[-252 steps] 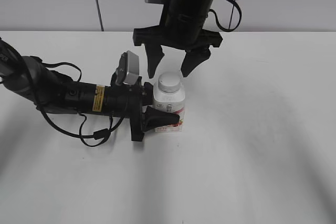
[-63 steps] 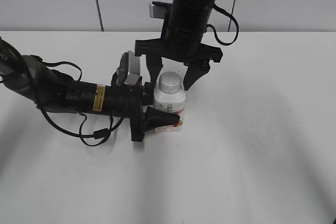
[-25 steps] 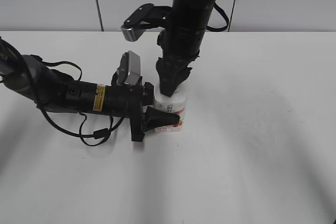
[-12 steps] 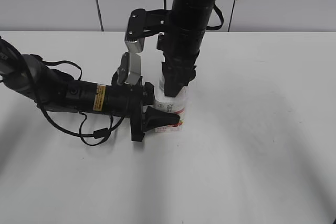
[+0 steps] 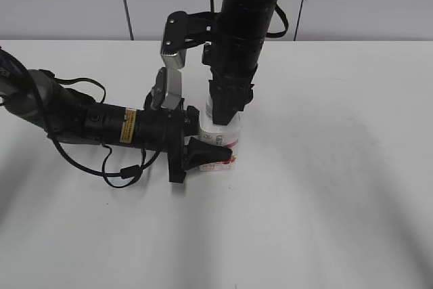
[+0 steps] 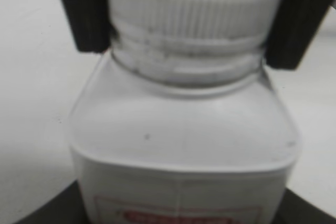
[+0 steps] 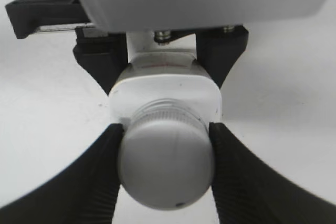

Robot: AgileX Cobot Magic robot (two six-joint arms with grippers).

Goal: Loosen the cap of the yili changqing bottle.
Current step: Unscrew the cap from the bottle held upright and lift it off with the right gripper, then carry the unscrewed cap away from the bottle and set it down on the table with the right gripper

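I am looking down at a slant on a broad white desk point(image 5: 325, 187) with a pale wall behind it. My left arm lies low along the desk from the left edge, and its left hand point(image 5: 196, 141) is clamped around the lower body of the yili changqing bottle point(image 5: 226, 141), which stands upright near the middle of the desk, its pink-red label just visible under the black fingers. My right arm comes straight down from the top of the view, and the right hand point(image 5: 227, 103) now sits over the bottle's top. A few seconds ago that hand hung above the bottle with its fingers spread wide on either side; since then it has dropped onto the neck, closed, and rotated about its vertical axis, so its wrist camera housing has swung round to the left. In the last half second almost nothing has shifted. In the right wrist view the two ribbed black fingers point(image 7: 94, 177) press against opposite sides of the cap point(image 7: 167, 167), a round white disc with a finely ribbed rim. The left wrist view shows the cap still seated on the neck threads, with no clear gap opened. I judge the twist is under way or just finished, and I cannot tell whether the cap has truly broken loose.
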